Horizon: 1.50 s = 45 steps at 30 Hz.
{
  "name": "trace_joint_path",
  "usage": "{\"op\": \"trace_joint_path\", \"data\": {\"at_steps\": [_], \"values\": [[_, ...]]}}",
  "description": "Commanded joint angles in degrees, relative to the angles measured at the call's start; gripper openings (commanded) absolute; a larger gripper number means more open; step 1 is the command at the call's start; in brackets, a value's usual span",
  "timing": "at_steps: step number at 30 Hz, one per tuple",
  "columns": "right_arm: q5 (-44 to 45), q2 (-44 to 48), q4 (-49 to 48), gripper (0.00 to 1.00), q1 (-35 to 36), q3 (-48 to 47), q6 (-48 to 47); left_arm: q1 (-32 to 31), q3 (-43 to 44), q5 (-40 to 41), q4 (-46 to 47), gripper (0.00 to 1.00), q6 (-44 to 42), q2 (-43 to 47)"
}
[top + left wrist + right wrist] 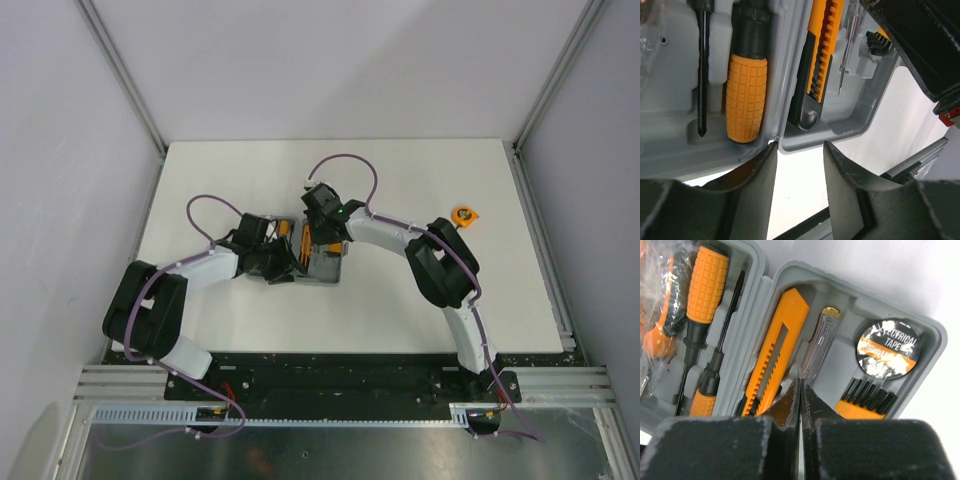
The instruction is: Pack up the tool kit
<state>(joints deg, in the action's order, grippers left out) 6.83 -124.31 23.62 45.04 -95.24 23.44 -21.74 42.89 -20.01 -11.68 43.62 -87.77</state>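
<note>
Off to the right of the right claw (320, 232), well apart from it and beyond that arm's own elbow, the small round orange-and-black tape measure (464, 214) sits alone on the white surface (240, 170). It is the one tool I can see lying outside the kit. Being roundish, it shows no clear long axis from above. The right arm is plainly the nearer of the two, so I judge that fetching it falls to that arm, which would have to swing outward, away from the case.

Directly below and ahead of both claws lies the flat grey plastic hinged case (326, 266), opened out. Its hinge line runs roughly away from the arm bases, and the tools in it lie along that line.

The right claw is closed tight on nothing. Its tips point down just over the clear-handled tester screwdriver (820, 337), with the orange utility knife (780, 340) just to their left and the black roll of electrical tape (887, 347) to their right. That arm reaches in over the case, sharply bent at the elbow.

The left claw (800, 147) stands parted, with bare surface showing between its fingers. Its tips are right at the case's near edge, where the two halves meet, and it grips nothing that I can see. The orange-gripped screwdriver (746, 97) lies ahead and to its left. The left arm stretches low across from the left.
</note>
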Motion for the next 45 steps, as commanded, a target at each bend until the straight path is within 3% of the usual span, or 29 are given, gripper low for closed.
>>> {"op": "trace_joint_path", "data": {"at_steps": [1,11,17,25,33,45], "values": [[-5.9,1.1,9.6,0.01,1.5,2.3,0.8,0.1,1.6,2.5,2.7,0.47,0.6,-2.1],[-6.9,-0.3,11.0,0.02,1.5,1.8,1.6,0.1,1.6,1.9,3.2,0.47,0.6,-2.2],[-4.1,-4.7,10.7,0.03,1.0,0.6,0.6,0.1,-0.4,2.8,3.1,0.47,-1.5,2.9],[-4.5,-8.3,8.8,0.03,0.4,0.9,-0.3,-1.8,-0.7,7.2,3.5,0.27,-4.8,12.7],[-7.4,-8.3,7.6,0.03,0.1,1.1,0.9,-3.9,3.6,7.0,5.2,0.04,-0.5,3.2],[-9.9,-8.3,7.1,0.04,-1.0,0.3,1.5,-5.2,8.5,10.6,7.2,0.07,0.0,-4.1]]}}
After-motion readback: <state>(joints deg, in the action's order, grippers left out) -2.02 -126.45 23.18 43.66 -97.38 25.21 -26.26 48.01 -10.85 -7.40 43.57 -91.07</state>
